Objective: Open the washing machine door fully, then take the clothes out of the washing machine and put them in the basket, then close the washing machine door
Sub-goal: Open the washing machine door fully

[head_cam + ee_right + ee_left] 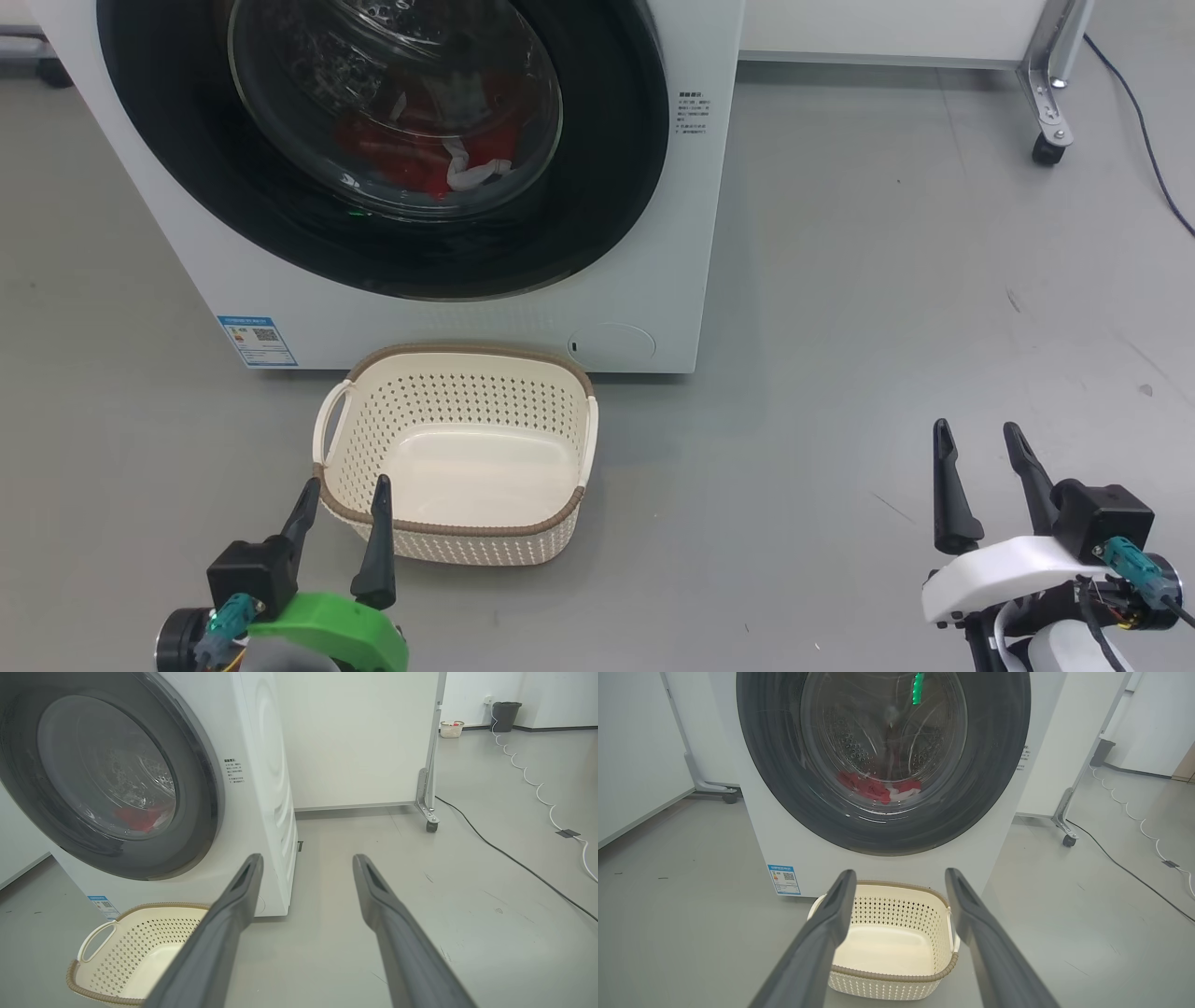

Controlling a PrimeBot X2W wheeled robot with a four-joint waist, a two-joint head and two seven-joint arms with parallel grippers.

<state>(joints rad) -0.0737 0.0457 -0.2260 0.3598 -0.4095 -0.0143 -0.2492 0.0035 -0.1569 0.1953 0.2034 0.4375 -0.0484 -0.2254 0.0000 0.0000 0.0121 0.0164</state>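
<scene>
Floor [887, 308]: smooth grey, slightly glossy, with a few small scuffs at the right of the head view.

Washing machine [695, 261] stands directly on it, upper left of frame. Basket [457, 411] sits upright on the floor just in front of the machine's base, lower centre-left.

A metal frame leg rests on a black caster [1047, 149], upper right.

Right wrist view: black cable [514, 861] runs from the caster toward the lower right. White cable [583, 851] snakes along the right edge past a flat grey plate [567, 833]. Dark bin [506, 716] and a second small basket [451, 728] stand far back, top right.
</scene>
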